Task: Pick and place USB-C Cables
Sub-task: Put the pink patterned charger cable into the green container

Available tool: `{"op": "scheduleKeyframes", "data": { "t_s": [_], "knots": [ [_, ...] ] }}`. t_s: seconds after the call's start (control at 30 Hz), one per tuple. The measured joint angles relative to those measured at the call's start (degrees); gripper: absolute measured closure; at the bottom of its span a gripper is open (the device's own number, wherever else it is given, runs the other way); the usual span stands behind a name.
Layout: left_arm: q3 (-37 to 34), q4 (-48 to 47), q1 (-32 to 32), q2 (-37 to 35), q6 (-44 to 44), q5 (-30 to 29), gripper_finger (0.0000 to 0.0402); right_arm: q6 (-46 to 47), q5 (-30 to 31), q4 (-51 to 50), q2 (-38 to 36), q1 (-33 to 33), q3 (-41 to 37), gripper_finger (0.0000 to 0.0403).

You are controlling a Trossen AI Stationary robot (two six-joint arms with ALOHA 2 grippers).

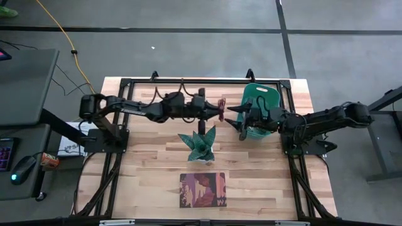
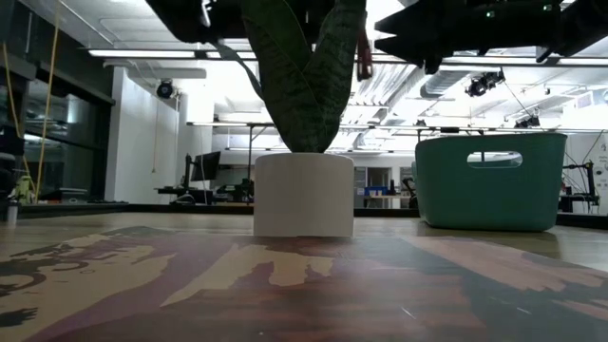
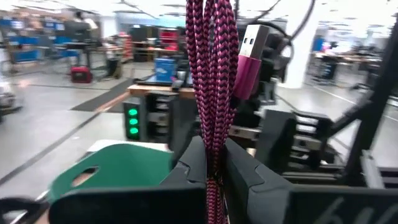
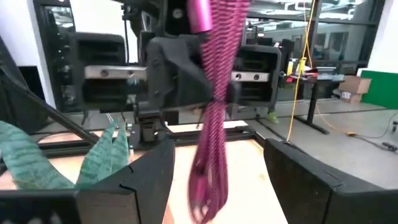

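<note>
Nearest me on the table (image 1: 157, 169) lies the book (image 1: 202, 189), then the potted plant (image 1: 200, 145) in its white pot. Above and behind it, the left gripper (image 1: 222, 110) is clamped on a dark red cable (image 3: 212, 81) hanging in mid-air. The right gripper (image 1: 233, 119) faces it with fingers spread wide, just over the green basket (image 1: 274, 93).

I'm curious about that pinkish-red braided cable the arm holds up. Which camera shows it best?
The left wrist view: the dark red cable fills the picture, clamped in the left gripper, plug visible. The right wrist view shows it dangling, blurred. From above it is a speck; the low view catches only a sliver.
</note>
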Motion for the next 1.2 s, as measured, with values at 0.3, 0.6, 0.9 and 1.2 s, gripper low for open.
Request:
{"op": "scheduleKeyframes", "data": {
  "t_s": [0.3,0.6,0.9,1.2],
  "knots": [
    [3.0,0.1,-1.0,3.0,1.1,4.0,0.0401,3.5,-5.3,-1.4,0.2,0.0,0.0,0.0164],
    [3.7,0.7,-1.6,3.0,1.3,4.6,0.0401,3.5,-6.4,-0.6,0.2,0.0,0.0,0.0164],
    [3.7,0.7,-1.9,3.0,1.2,5.3,0.0401,3.9,-9.4,0.5,5.7,0.0,3.1,0.0164],
    [3.6,-1.0,-1.9,3.0,1.1,5.5,0.0401,3.6,-10.0,-5.0,6.9,0.0,6.0,0.0165]
  ]
}}
